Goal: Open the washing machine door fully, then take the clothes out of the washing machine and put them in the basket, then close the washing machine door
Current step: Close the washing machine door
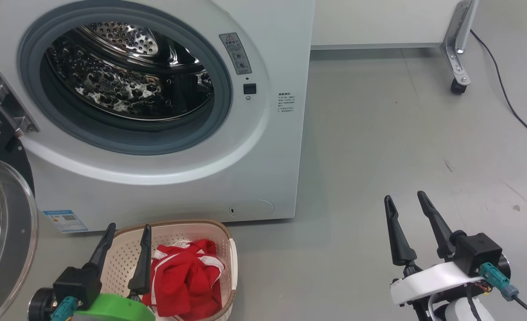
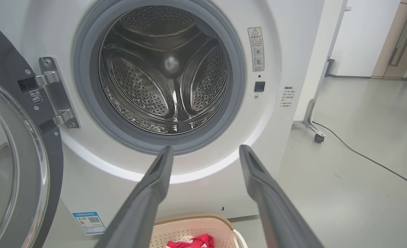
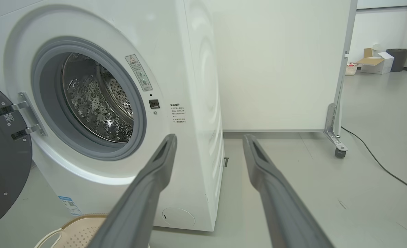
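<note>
By the look of things the unloading is done and only the last step is left: the washing machine door point(image 1: 2, 214) stands swung wide on its hinge at the left of the washing machine point(image 1: 263, 147), well clear of the opening. The steel drum point(image 2: 165, 79) looks empty, with bare perforated metal all the way round and no fabric on the grey gasket point(image 2: 86, 103). The clothes point(image 1: 185, 276) lie bundled in the basket point(image 1: 187, 224), which sits on the floor just in front of the machine's base; nothing else seems to be in it. The left gripper point(image 1: 128, 227) hovers over the basket's near side with its fingers spread and nothing between them; the right gripper point(image 1: 404, 196) hangs over bare floor, well to the right, likewise spread and empty. The next move probably calls for the left arm to get behind the door's black rim and sweep it round until it latches
</note>
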